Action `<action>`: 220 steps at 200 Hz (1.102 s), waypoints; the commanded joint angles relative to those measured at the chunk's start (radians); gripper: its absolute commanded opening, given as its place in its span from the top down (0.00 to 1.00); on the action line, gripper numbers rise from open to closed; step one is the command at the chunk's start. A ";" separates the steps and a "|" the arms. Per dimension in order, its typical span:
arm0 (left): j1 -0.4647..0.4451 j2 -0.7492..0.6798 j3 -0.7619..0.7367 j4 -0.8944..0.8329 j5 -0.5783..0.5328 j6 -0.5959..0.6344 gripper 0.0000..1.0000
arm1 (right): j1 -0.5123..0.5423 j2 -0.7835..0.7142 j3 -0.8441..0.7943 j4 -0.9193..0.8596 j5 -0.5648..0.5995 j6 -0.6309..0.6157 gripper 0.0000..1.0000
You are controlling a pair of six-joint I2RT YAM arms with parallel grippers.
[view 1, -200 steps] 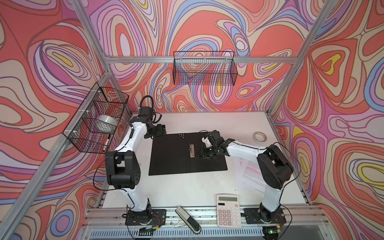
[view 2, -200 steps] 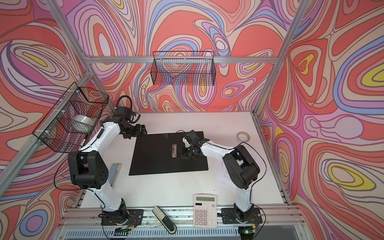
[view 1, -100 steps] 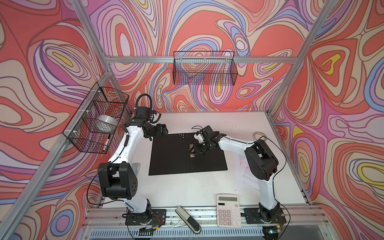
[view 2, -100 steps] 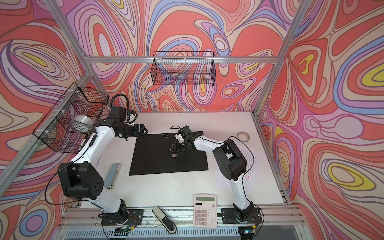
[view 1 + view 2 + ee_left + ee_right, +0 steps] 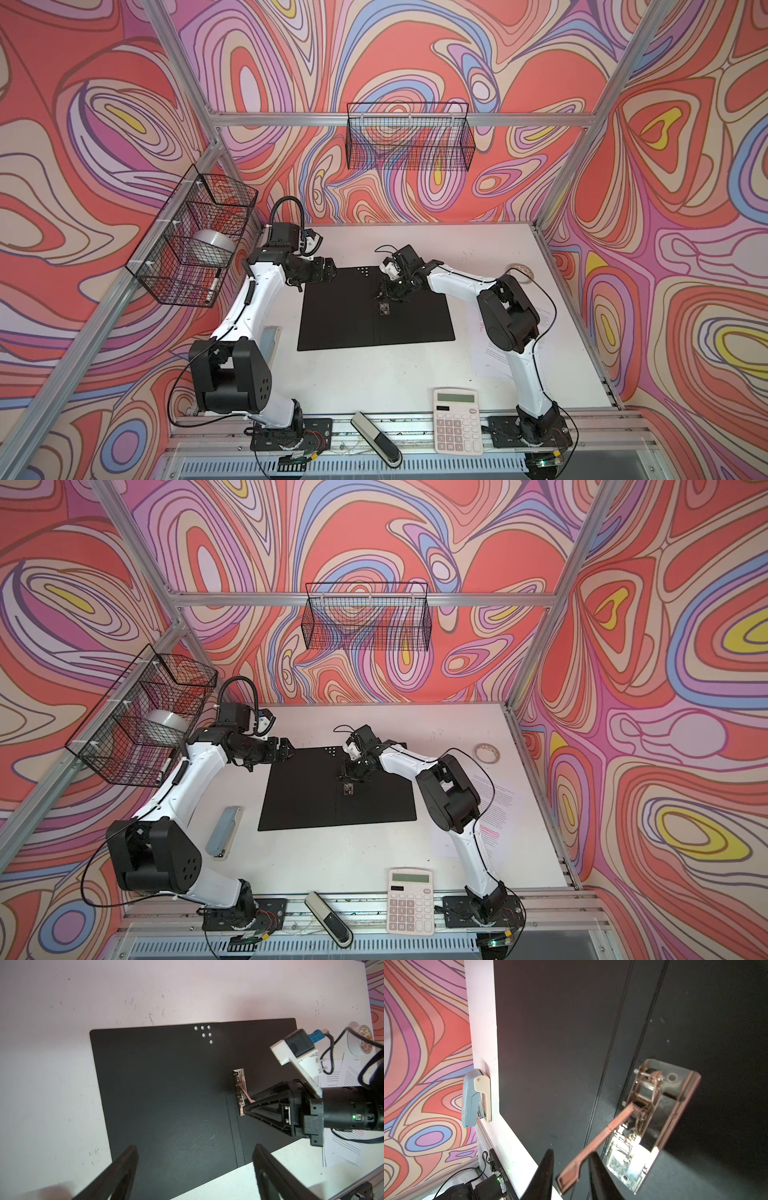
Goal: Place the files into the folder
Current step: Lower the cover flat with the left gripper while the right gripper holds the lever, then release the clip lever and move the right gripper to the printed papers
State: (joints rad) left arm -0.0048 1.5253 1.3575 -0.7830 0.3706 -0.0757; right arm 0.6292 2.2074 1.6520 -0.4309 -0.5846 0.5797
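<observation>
The folder (image 5: 374,316) lies open, black inside up, in the middle of the surface (image 5: 374,395). The files (image 5: 486,353) lie at its 3 o'clock, on the surface and outside it. The right arm (image 5: 507,316) covers part of the stack; dark and pink printed lines show, but the sheets cannot be counted.

The right tool (image 5: 571,1152) is at the clip (image 5: 652,1109) on the folder's spine. The raised lever (image 5: 593,1140) runs between its narrowly parted fingers (image 5: 544,1172), but the lever's end is blurred, and whether the fingers pinch it cannot be told. In both top views this tool covers the clip's 12 o'clock end.

The left tool (image 5: 195,1147) is spread wide with nothing between its fingers, at the folder's 10 o'clock corner. The left wrist view cuts its fingers off at the frame edge — whether it touches the folder is unclear.
</observation>
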 commanded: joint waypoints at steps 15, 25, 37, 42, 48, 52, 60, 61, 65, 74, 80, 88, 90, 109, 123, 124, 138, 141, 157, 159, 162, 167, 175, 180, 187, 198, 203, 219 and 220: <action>0.008 -0.024 -0.012 0.014 0.017 0.022 0.13 | -0.005 0.055 0.074 -0.052 0.027 -0.049 0.71; 0.008 -0.023 -0.014 0.015 0.016 0.020 0.13 | -0.007 0.067 0.087 -0.054 0.028 -0.056 0.71; 0.008 -0.023 -0.014 0.016 0.014 0.019 0.13 | -0.009 0.080 0.107 -0.062 0.028 -0.063 0.71; 0.008 -0.023 -0.014 0.016 0.014 0.019 0.13 | -0.011 0.085 0.120 -0.068 0.028 -0.068 0.71; 0.008 -0.022 -0.014 0.016 0.015 0.019 0.13 | -0.011 0.092 0.131 -0.075 0.029 -0.073 0.71; 0.008 -0.023 -0.014 0.016 0.016 0.019 0.13 | -0.012 0.096 0.140 -0.080 0.028 -0.077 0.71; 0.008 -0.024 -0.012 0.014 0.017 0.021 0.13 | -0.014 0.103 0.157 -0.088 0.028 -0.085 0.71; 0.008 -0.023 -0.012 0.014 0.017 0.021 0.13 | -0.014 0.105 0.159 -0.089 0.027 -0.087 0.71; 0.008 -0.023 -0.012 0.014 0.018 0.022 0.13 | -0.015 0.108 0.168 -0.092 0.027 -0.089 0.71; 0.008 -0.023 -0.012 0.013 0.018 0.021 0.13 | -0.017 0.116 0.187 -0.103 0.027 -0.098 0.71; 0.008 -0.022 -0.011 0.013 0.018 0.022 0.13 | -0.018 0.121 0.199 -0.109 0.025 -0.101 0.71; 0.008 -0.021 -0.011 0.011 0.018 0.022 0.13 | -0.021 0.127 0.214 -0.116 0.025 -0.106 0.71; 0.008 -0.022 -0.011 0.011 0.019 0.022 0.13 | -0.022 0.131 0.222 -0.118 0.024 -0.107 0.71; 0.008 -0.018 -0.011 0.012 0.023 0.022 0.13 | -0.028 0.142 0.255 -0.127 0.015 -0.118 0.71; 0.008 -0.017 -0.011 0.010 0.025 0.022 0.13 | -0.033 0.154 0.282 -0.141 0.008 -0.122 0.70; 0.008 -0.017 -0.011 0.010 0.025 0.021 0.13 | -0.034 0.155 0.285 -0.142 0.008 -0.122 0.71; 0.008 -0.015 -0.011 0.010 0.025 0.020 0.13 | -0.038 0.168 0.313 -0.153 -0.004 -0.125 0.70; 0.008 -0.014 -0.011 0.010 0.024 0.020 0.13 | -0.039 0.172 0.320 -0.156 -0.005 -0.126 0.70; 0.006 -0.011 -0.012 0.007 0.026 0.020 0.13 | -0.049 0.191 0.347 -0.163 -0.017 -0.126 0.69; 0.006 -0.011 -0.012 0.007 0.027 0.019 0.13 | -0.049 0.191 0.349 -0.164 -0.017 -0.126 0.69; 0.006 -0.011 -0.012 0.006 0.025 0.020 0.13 | -0.050 0.194 0.353 -0.163 -0.020 -0.123 0.69; 0.006 -0.011 -0.011 0.006 0.026 0.019 0.13 | -0.052 0.199 0.360 -0.164 -0.024 -0.123 0.69; 0.007 -0.012 -0.011 0.004 0.025 0.021 0.13 | -0.054 0.202 0.369 -0.162 -0.029 -0.121 0.68; 0.007 -0.014 -0.011 0.002 0.025 0.021 0.13 | -0.055 0.203 0.374 -0.162 -0.030 -0.120 0.67; 0.007 -0.016 -0.008 0.001 0.025 0.023 0.13 | -0.056 0.200 0.381 -0.162 -0.032 -0.120 0.67; 0.007 -0.023 0.000 -0.002 0.028 0.031 0.13 | -0.056 0.182 0.384 -0.162 -0.024 -0.124 0.65; 0.006 -0.025 0.004 -0.004 0.028 0.035 0.12 | -0.056 0.168 0.383 -0.160 -0.013 -0.125 0.64; 0.005 -0.036 0.028 -0.013 0.039 0.053 0.12 | -0.056 0.110 0.362 -0.161 0.059 -0.130 0.61; 0.005 -0.037 0.028 -0.014 0.039 0.054 0.12 | -0.056 0.106 0.361 -0.163 0.061 -0.132 0.61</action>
State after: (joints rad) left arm -0.0048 1.5253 1.3560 -0.7803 0.3874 -0.0624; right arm 0.5755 2.3829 2.0106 -0.5800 -0.5900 0.4686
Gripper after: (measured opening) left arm 0.877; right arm 0.371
